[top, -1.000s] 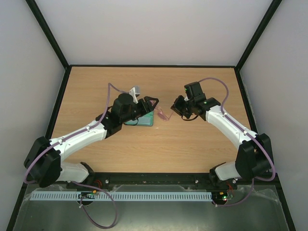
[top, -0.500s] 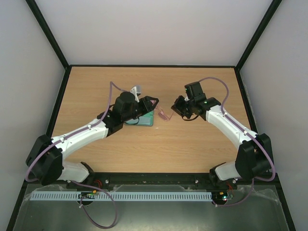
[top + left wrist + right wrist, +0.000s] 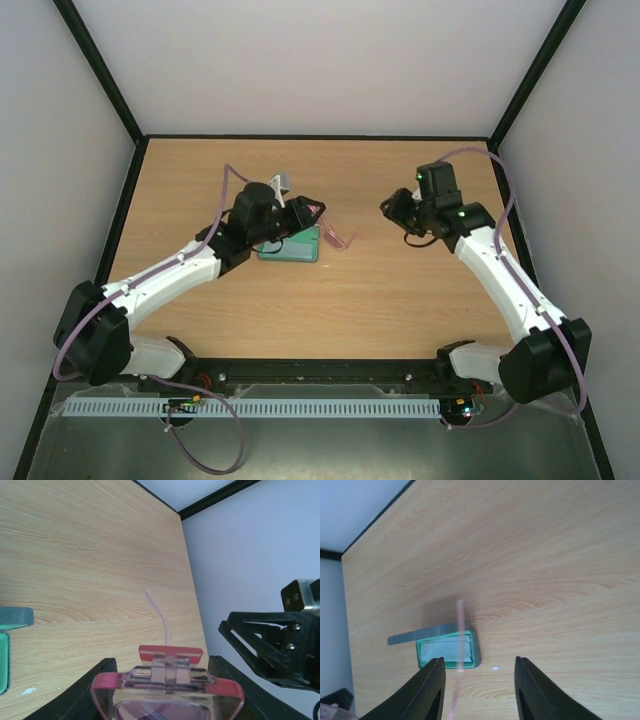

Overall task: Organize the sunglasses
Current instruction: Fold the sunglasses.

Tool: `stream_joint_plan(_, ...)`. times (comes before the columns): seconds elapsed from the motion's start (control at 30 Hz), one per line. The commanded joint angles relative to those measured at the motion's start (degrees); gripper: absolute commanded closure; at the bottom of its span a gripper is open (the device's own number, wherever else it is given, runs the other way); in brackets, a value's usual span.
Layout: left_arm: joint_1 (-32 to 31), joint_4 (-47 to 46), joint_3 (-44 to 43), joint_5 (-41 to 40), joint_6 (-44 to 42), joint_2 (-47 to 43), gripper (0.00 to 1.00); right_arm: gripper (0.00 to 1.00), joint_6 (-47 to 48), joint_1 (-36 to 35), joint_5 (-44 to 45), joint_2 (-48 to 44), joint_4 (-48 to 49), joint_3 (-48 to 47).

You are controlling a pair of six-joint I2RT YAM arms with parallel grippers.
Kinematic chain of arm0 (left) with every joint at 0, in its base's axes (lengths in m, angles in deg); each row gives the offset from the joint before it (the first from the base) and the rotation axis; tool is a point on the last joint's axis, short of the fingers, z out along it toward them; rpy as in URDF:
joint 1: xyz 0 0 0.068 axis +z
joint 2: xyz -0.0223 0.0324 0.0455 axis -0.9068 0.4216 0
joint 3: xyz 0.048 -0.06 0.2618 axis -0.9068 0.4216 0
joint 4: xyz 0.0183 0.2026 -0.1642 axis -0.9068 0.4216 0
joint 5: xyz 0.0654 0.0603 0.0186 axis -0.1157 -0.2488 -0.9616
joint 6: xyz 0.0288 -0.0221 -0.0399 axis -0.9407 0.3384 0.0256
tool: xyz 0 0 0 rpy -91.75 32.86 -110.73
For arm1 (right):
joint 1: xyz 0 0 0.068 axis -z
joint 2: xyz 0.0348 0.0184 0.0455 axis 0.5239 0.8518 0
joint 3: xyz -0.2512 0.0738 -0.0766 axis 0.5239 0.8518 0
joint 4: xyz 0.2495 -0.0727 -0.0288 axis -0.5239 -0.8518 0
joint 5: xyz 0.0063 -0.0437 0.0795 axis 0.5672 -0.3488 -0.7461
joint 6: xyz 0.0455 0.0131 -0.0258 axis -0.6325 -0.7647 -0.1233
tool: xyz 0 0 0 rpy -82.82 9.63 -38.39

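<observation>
The sunglasses (image 3: 343,238) are pinkish-red and see-through. My left gripper (image 3: 312,212) is shut on their frame and holds them above the table, just right of the case. In the left wrist view the frame (image 3: 167,687) fills the gap between the fingers and one slender arm (image 3: 161,620) sticks out ahead. My right gripper (image 3: 392,208) is open and empty, apart from the glasses on their right. In the right wrist view (image 3: 479,662) a blurred pink arm of the glasses (image 3: 459,630) crosses in front of the case.
The grey-blue case (image 3: 292,247) lies open on the table, green lining up, with the light-blue cloth (image 3: 446,652) inside and its lid (image 3: 422,634) laid back. Its edge shows in the left wrist view (image 3: 15,617). The right gripper (image 3: 280,645) is visible there too.
My right gripper has pulled away to the right and back from the sunglasses. My left gripper has shifted slightly back, still holding the sunglasses.
</observation>
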Motion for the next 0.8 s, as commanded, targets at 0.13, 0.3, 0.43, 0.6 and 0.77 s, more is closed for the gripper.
stream_joint_plan(0.13,6.39,0.35,-1.43,17.18,-2.47,-1.19,0.49,0.72,3.28,4.41,-6.10,-5.12,-1.02,13.86)
stream_joint_plan(0.3,6.85,-1.32,-2.12,23.80,-3.06,0.54,0.49,0.72,3.02,4.45,-9.95,-4.13,1.44,14.63)
stream_joint_plan(0.43,6.66,-3.67,-1.77,26.91,-1.92,2.38,0.49,0.71,2.85,4.01,-12.11,-1.61,2.65,11.97)
stream_joint_plan(0.6,6.16,-4.50,-1.83,27.79,-1.72,3.40,0.49,0.71,3.01,0.68,-12.68,3.24,2.67,6.75)
stream_joint_plan(0.77,5.41,-4.32,-1.89,27.54,-1.80,4.28,0.49,0.71,2.84,-3.97,-10.71,5.75,1.54,1.40)
